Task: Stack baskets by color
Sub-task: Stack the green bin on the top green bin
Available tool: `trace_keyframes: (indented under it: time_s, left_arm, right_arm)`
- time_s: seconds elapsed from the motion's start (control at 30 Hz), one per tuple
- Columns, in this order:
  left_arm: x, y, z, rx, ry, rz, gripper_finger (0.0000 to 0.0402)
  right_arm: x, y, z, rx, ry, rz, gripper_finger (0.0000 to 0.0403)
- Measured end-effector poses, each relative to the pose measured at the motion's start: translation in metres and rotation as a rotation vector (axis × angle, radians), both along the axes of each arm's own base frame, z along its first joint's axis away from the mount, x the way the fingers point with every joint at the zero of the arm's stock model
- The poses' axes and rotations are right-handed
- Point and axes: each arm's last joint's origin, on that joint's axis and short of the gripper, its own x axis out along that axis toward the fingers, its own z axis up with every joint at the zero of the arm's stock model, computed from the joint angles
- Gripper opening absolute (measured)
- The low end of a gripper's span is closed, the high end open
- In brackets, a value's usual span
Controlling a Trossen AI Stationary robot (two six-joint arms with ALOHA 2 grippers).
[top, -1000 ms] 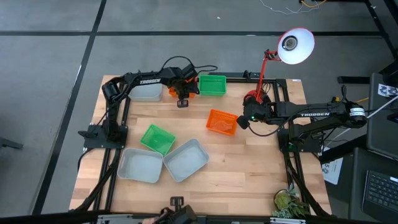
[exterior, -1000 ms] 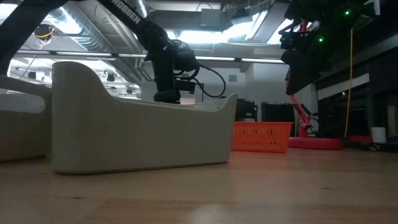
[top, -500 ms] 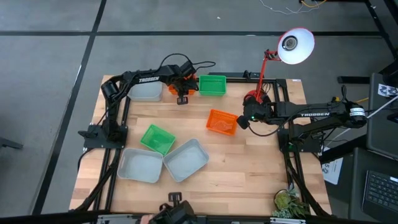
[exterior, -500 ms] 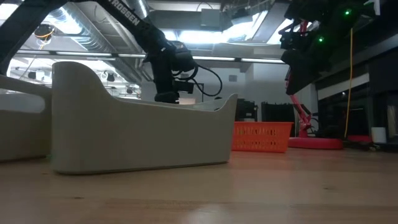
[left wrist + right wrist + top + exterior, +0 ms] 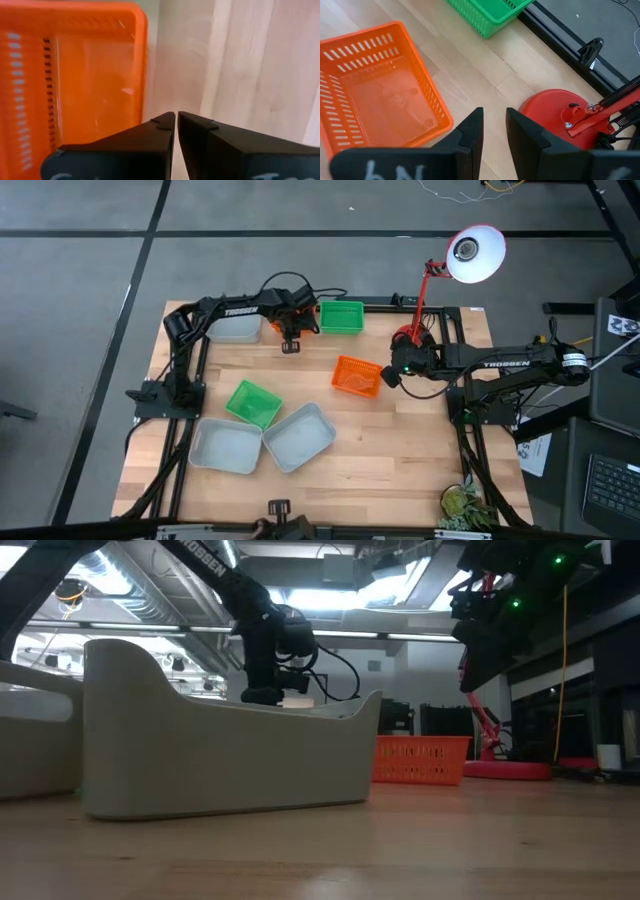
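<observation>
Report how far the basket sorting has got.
Done: no finished stack shows. In hand: left gripper, shut and empty, hovers beside an orange basket at the far edge; right gripper sits by the middle orange basket. Left: green and grey baskets lie scattered.

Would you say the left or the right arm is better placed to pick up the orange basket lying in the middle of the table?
The right. The right gripper hovers beside that orange basket, fingers apart and empty. The left gripper is shut at the far edge, by another orange basket.
</observation>
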Motion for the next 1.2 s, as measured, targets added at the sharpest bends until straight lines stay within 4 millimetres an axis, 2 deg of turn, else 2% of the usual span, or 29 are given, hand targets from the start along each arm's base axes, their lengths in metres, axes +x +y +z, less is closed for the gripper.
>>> trace_keyframes:
  time_s: [0.1,0.27,0.4,0.53,0.63,0.8,0.93,1.03,1.2]
  left_arm:
    - [0.0,-0.016,0.013,-0.007,0.006,0.034,0.0014]
    - [-0.006,-0.059,0.049,-0.018,0.006,0.023,0.0014]
    - [-0.021,-0.085,0.075,-0.056,0.003,0.063,0.0014]
    - [-0.041,-0.11,0.084,-0.164,0.028,0.107,0.0014]
    - [-0.056,-0.127,0.076,-0.252,0.056,0.159,0.0014]
    - [-0.077,-0.16,0.032,-0.438,0.2,0.226,0.0014]
    - [-0.088,-0.183,0.004,-0.459,0.307,0.267,0.0014]
    - [-0.088,-0.192,-0.008,-0.42,0.285,0.286,0.0014]
    - [-0.073,-0.191,-0.022,-0.279,0.084,0.266,0.0014]
  right_arm:
    - [0.0,0.0,0.0,0.0,0.0,0.0,0.0084]
    - [0.0,0.0,0.0,0.001,-0.004,0.001,0.0084]
    - [0.001,0.0,0.0,0.001,-0.012,0.001,0.0084]
    - [0.003,0.0,0.001,0.013,-0.035,0.009,0.0084]
    - [0.003,0.0,0.001,0.02,-0.033,0.014,0.0084]
    - [0.003,0.0,0.001,0.02,-0.032,0.013,0.0084]
    - [0.003,0.0,0.001,0.016,-0.027,0.019,0.0084]
    - [0.003,0.0,0.001,0.01,-0.024,0.029,0.0084]
    - [0.005,0.0,0.002,0.007,-0.047,0.03,0.0084]
